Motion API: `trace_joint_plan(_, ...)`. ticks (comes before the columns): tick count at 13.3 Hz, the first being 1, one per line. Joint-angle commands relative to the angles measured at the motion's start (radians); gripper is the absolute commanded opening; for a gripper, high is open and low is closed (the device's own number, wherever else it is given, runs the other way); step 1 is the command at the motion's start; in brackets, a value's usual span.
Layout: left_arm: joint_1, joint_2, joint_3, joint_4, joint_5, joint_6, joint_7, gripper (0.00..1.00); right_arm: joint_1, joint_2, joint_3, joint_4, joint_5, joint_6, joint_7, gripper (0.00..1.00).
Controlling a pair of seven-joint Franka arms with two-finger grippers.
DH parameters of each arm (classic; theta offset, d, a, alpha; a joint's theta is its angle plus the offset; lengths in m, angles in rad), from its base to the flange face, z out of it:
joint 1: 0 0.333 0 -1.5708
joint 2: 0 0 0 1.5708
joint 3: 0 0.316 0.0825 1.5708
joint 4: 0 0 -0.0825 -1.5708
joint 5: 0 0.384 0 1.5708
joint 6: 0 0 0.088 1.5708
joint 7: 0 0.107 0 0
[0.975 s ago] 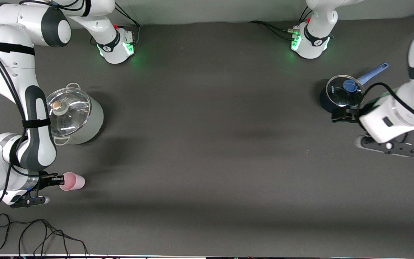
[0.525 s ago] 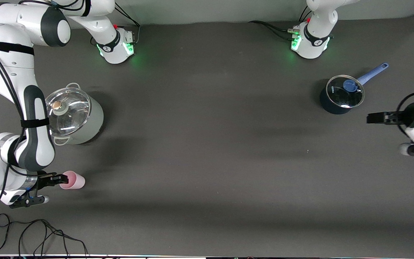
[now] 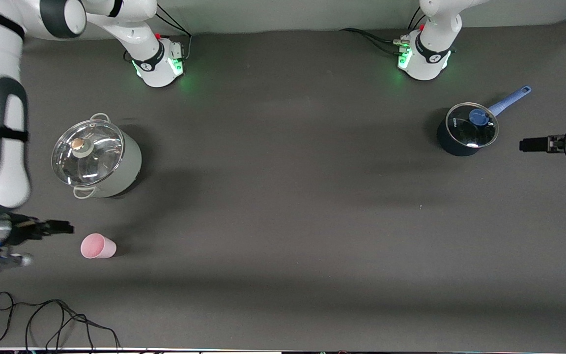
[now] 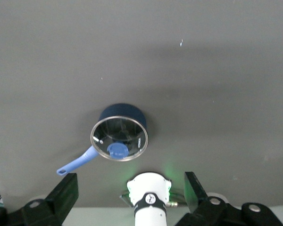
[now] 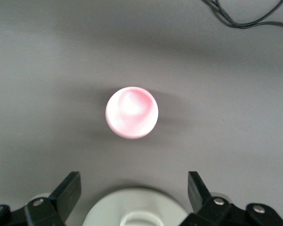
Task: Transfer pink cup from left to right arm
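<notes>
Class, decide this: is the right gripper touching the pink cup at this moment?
Apart. The right wrist view shows bare table between the open right gripper and the pink cup; the front view also shows a gap between them.

The front view's edge cuts off most of the left arm (image 3: 526,145), and part of the blurred right arm (image 3: 62,228) too. Both wrist views crop their own fingers.
</notes>
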Motion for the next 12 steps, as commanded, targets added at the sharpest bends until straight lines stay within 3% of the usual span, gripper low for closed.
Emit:
trace_joint_plan(1,-0.010,-0.032,-0.001,-0.049,0.001,-0.014,0.001,1.00,0.010,-0.151,-0.005,-0.038,-0.003,-0.097,0.034,0.99)
trace_joint_plan(6,0.001,-0.035,-0.001,-0.061,-0.019,0.002,0.010,1.00,0.049,-0.340,-0.002,-0.127,-0.044,-0.168,0.094,0.99)
trace_joint_plan(7,-0.002,-0.035,-0.001,-0.061,-0.019,0.002,0.010,1.00,0.090,-0.374,-0.002,-0.173,-0.090,-0.156,0.097,0.99)
trace_joint_plan(10,-0.022,-0.058,0.009,-0.091,-0.021,0.024,0.002,1.00,0.108,-0.455,-0.003,-0.308,-0.109,-0.080,0.114,0.99)
trace_joint_plan(11,-0.062,-0.066,0.053,-0.092,-0.019,0.018,0.001,1.00,0.106,-0.498,-0.003,-0.377,-0.110,-0.041,0.114,0.99)
trace_joint_plan(12,-0.147,-0.072,0.150,-0.092,-0.024,0.019,0.005,1.00,0.106,-0.519,-0.003,-0.409,-0.110,-0.018,0.115,0.99)
